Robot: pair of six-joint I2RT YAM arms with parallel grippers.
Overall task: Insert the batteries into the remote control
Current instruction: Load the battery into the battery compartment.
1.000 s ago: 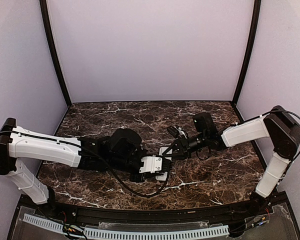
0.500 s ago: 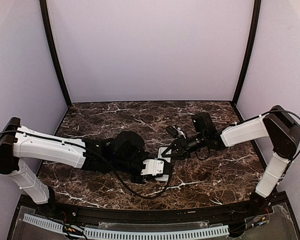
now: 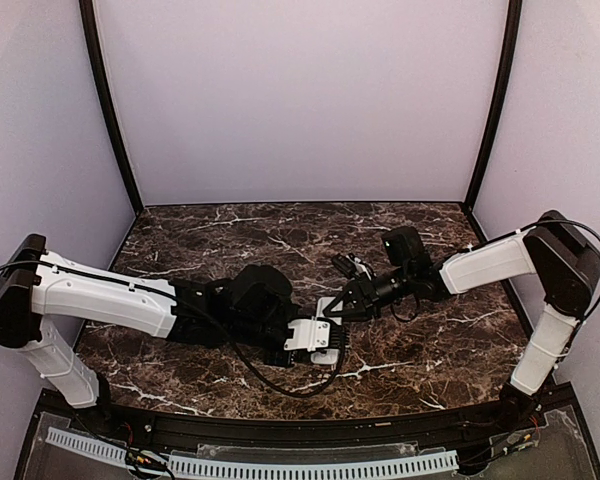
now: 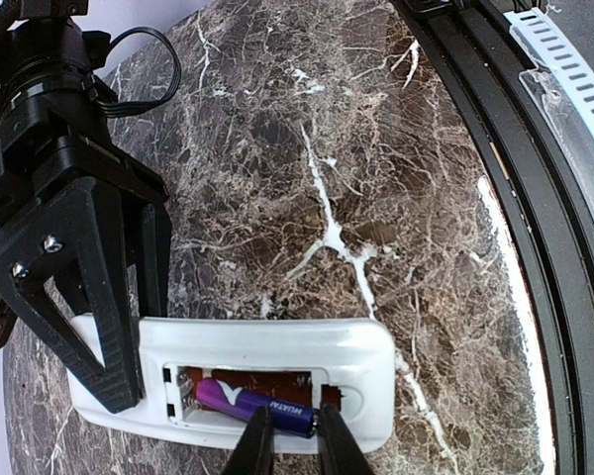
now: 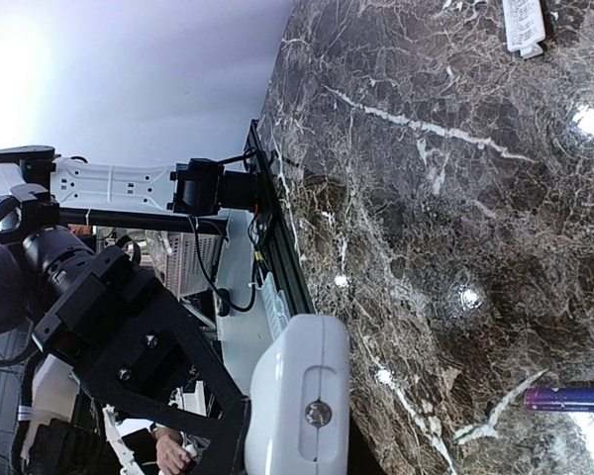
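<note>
The remote control [image 4: 356, 351] is held above the marble table [image 4: 396, 148] with its back turned up and its battery bay [image 4: 267, 380] uncovered. Inside the bay rests the first battery [image 4: 240, 400], a bluish-purple cylinder set slightly askew; one end sits by the bay's left wall and the other points toward the remote's near long edge.

The left gripper [image 4: 295, 443] stands over that near edge with its jaws narrow; its dark fingertips [image 4: 259, 440] flank the battery's right end, one on each side. Whether they nip the battery or merely bracket it cannot be told, since the tips run off the bottom of the wrist view.

The right gripper [image 4: 139, 356] is at the remote's left end in that same view; its jaws are closed across the remote's thickness, one finger on the back and one on the front, clamping the handset.

From above, the left arm [image 3: 100, 295] reaches the remote from its left and the right arm [image 3: 485, 262] from its right; the two grippers almost meet over it.

The second battery [image 5: 568, 398] lies loose on the marble, well apart from the remote and outside the bay; a small white printed slab [image 5: 523, 25] also lies flat, apart from the remote.
</note>
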